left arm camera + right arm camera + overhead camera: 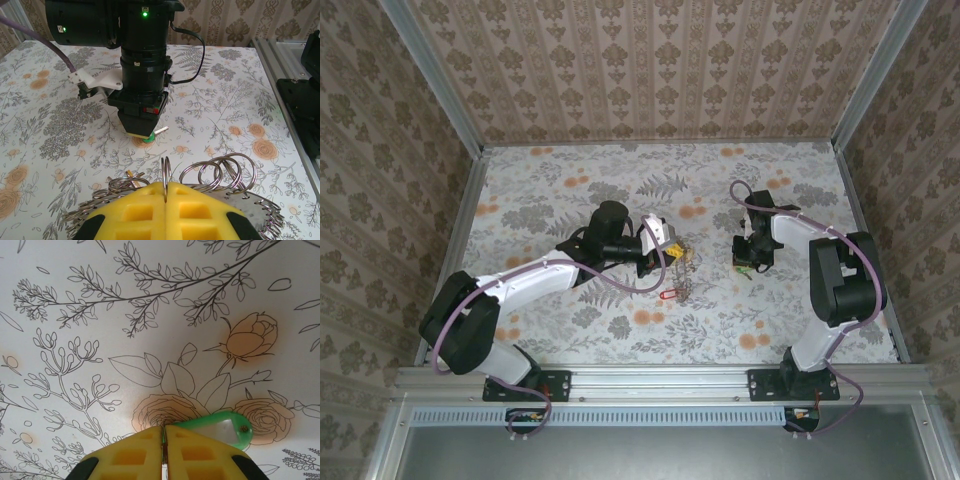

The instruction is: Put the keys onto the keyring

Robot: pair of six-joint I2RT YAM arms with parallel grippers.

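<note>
I have my left end effector (165, 186) pinched shut on one upright loop of the silvery-grey metal chain keyring (218, 165) near the middle of the floral surface (50, 115), apparently presenting it for threading, while my right end effector (163, 436), toward the right edge, is part open at the small green-headed key (227, 429).

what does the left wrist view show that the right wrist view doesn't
Left wrist view: the left fingers shut on one loop of the keyring, more loops fanned out behind, and the right arm standing over the table.
Right wrist view: a close look at the right fingers, part open with a thin metal sliver between them.
Both: the green-headed key at the right fingers' tips, lying on the floral table.
</note>
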